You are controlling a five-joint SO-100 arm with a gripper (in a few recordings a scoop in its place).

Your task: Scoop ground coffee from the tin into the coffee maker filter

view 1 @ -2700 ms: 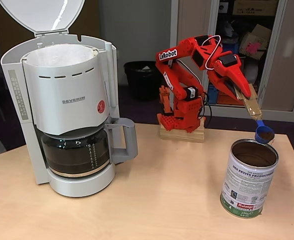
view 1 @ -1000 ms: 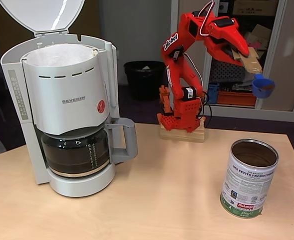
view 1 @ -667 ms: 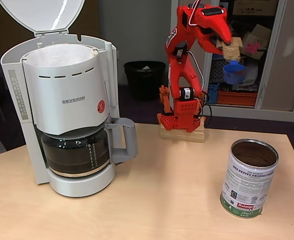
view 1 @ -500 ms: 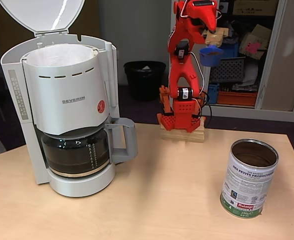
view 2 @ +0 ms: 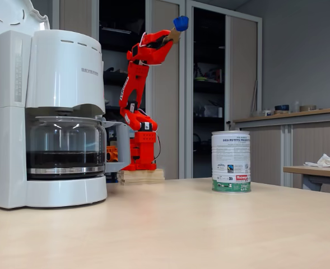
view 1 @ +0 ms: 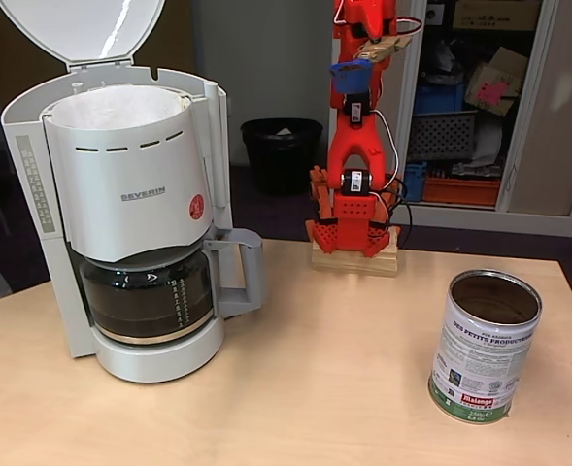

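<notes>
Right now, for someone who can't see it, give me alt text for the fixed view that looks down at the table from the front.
A red robot arm stands raised at the table's far edge, its hand holding a small blue scoop high up. An open coffee tin stands front right; a white Severin coffee maker, lid up and paper filter in place, stands left.

arm (view 1: 355,136): bright red, black motors, white lettering
scoop (view 1: 350,76): blue, on a tan handle
coffee maker (view 1: 130,194): white, grey lettering, round red sticker
carafe (view 1: 150,296): clear glass, dark liquid, grey handle
filter (view 1: 111,107): white
tin (view 1: 483,345): shiny metal, white label, dark print, green band, red logo
table (view 1: 295,408): pale wood grain
bin (view 1: 281,153): black, behind the table
</notes>
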